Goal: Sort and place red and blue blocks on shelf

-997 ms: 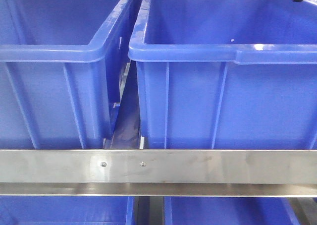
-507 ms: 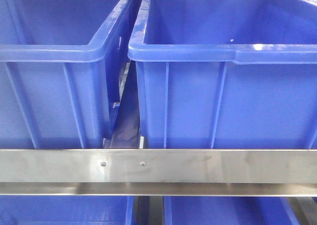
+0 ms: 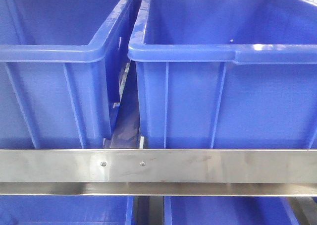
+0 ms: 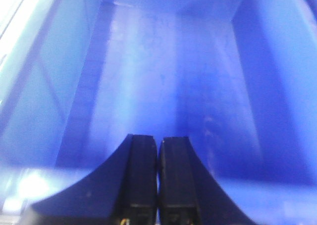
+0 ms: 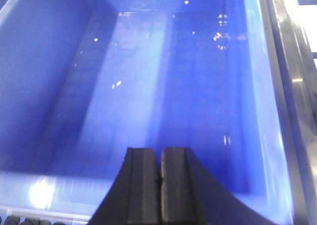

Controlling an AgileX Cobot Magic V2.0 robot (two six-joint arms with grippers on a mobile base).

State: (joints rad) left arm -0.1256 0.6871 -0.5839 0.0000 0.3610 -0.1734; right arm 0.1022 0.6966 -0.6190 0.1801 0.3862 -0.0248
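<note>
The shelf's brushed steel front rail (image 3: 198, 166) with two small screws crosses the bottom of the front view. Neither the red block nor the blue block shows in any view. My left gripper (image 4: 158, 140) is shut with nothing between its black fingers, hovering over the inside of a big blue bin (image 4: 163, 76). My right gripper (image 5: 160, 149) is also shut and empty, above the floor of another big blue bin (image 5: 158, 86). No gripper appears in the front view.
Two big blue plastic bins (image 3: 49, 51) (image 3: 228, 56) stand side by side on the shelf with a narrow gap (image 3: 126, 116) between them. More blue bins (image 3: 223, 210) sit on the level below. Steel framing (image 5: 292, 61) runs along the right bin's right side.
A dark piece of the arm that showed at the top right corner of the front view a second ago has gone out of sight. The bins have not moved.
</note>
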